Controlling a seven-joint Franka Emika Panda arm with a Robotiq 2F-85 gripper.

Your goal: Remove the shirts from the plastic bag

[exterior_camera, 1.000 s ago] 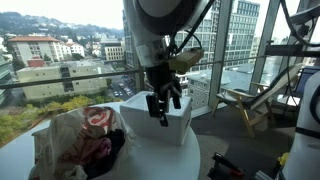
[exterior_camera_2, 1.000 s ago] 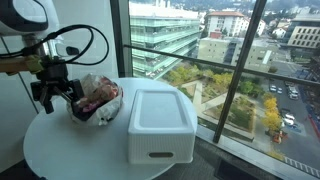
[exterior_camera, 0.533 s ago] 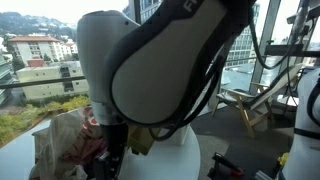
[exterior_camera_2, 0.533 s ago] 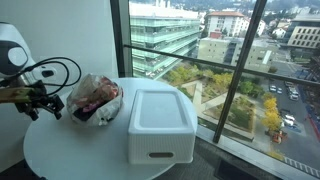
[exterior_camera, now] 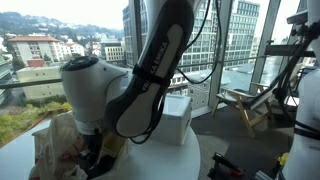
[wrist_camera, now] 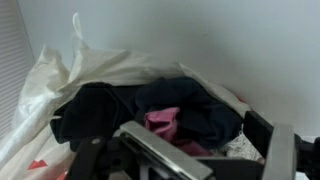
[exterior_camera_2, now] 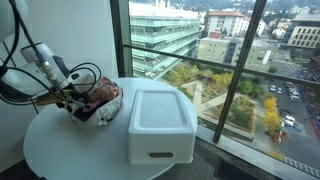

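Nothing out yet; dark and pink shirts (wrist_camera: 150, 115) sit inside the plastic bag (wrist_camera: 45, 85) at ten o'clock on the surface (exterior_camera_2: 70, 150); my hand (wrist_camera: 185, 152) hangs at its mouth, jaws apart, empty; every pull left.

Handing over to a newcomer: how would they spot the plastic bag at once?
On the round white table, look beside the white bin, on its side away from the window. The plastic bag is crumpled translucent film holding dark and pink shirts, unlike the rigid bin.

White bin (exterior_camera_2: 160, 122) on round table (exterior_camera_2: 70, 152)
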